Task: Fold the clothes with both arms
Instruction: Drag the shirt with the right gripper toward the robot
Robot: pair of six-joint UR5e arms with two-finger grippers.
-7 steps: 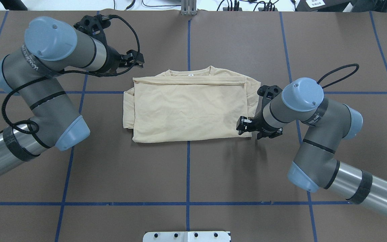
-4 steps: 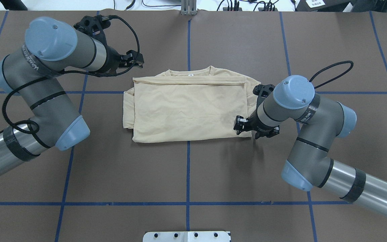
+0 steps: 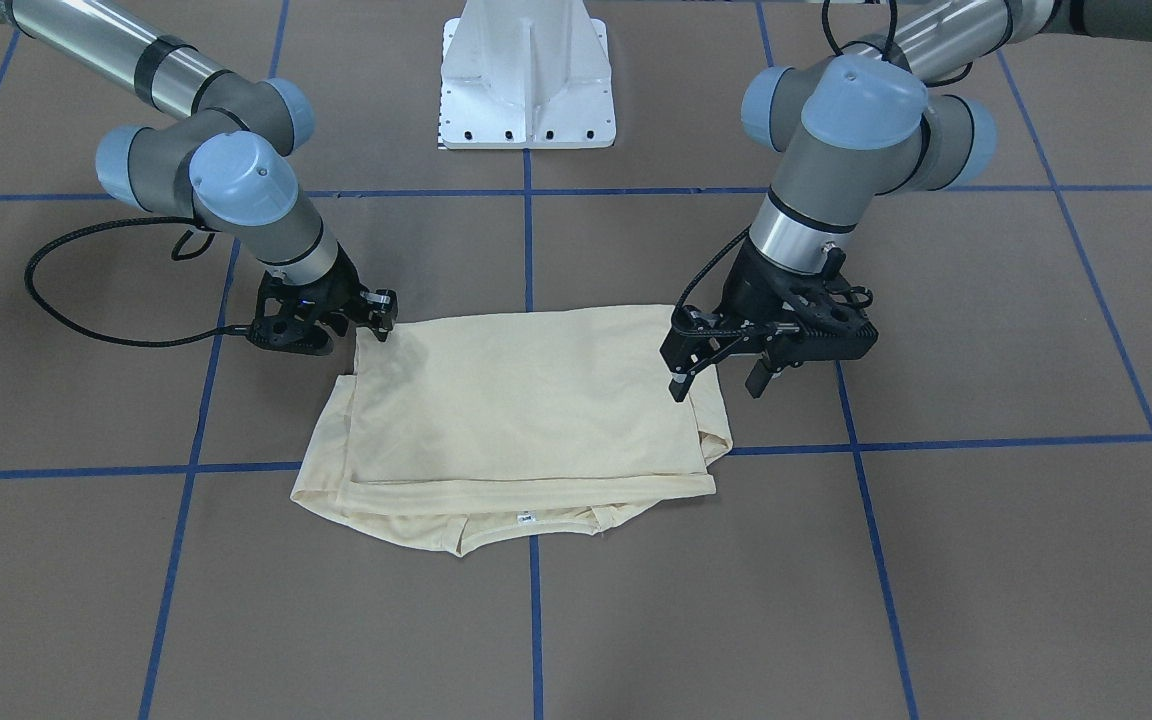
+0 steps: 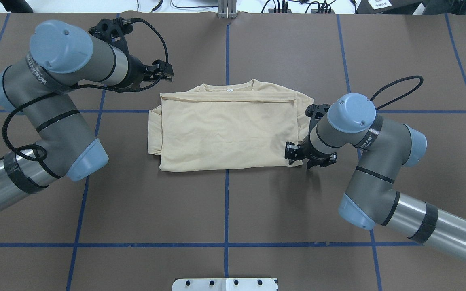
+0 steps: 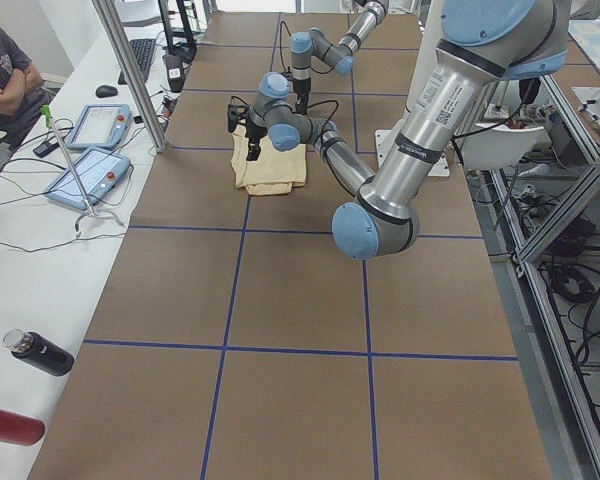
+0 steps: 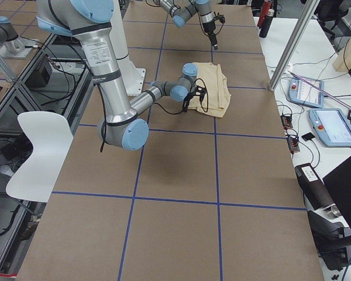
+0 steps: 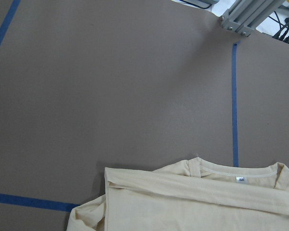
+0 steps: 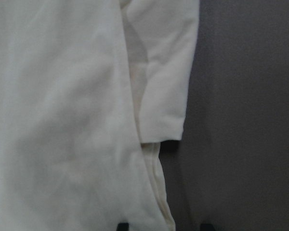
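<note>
The cream-yellow shirt [image 4: 225, 129] lies folded into a rectangle at the table's middle, its neck tag [image 4: 229, 90] at the far edge; the print is hidden. It also shows in the front view [image 3: 516, 410]. My left gripper [image 4: 167, 72] is open and empty, hovering just off the shirt's far left corner; the front view [image 3: 715, 388] shows its fingers spread. My right gripper [image 4: 293, 155] is low at the shirt's near right corner, also seen in the front view [image 3: 376, 318]. In the right wrist view the shirt's layered edge [image 8: 154, 183] lies between its spread fingertips [image 8: 123, 225].
The white pedestal base [image 3: 526, 80] stands at the robot's side of the table. Blue tape lines [image 4: 227, 202] cross the brown table. A metal post [image 4: 227, 8] sits at the far edge. A desk with tablets [image 5: 85, 150] and bottles [image 5: 40, 352] runs along the operators' side.
My right arm has shifted a little toward the shirt's near right corner and lowered there. The left arm and the shirt have not moved.
</note>
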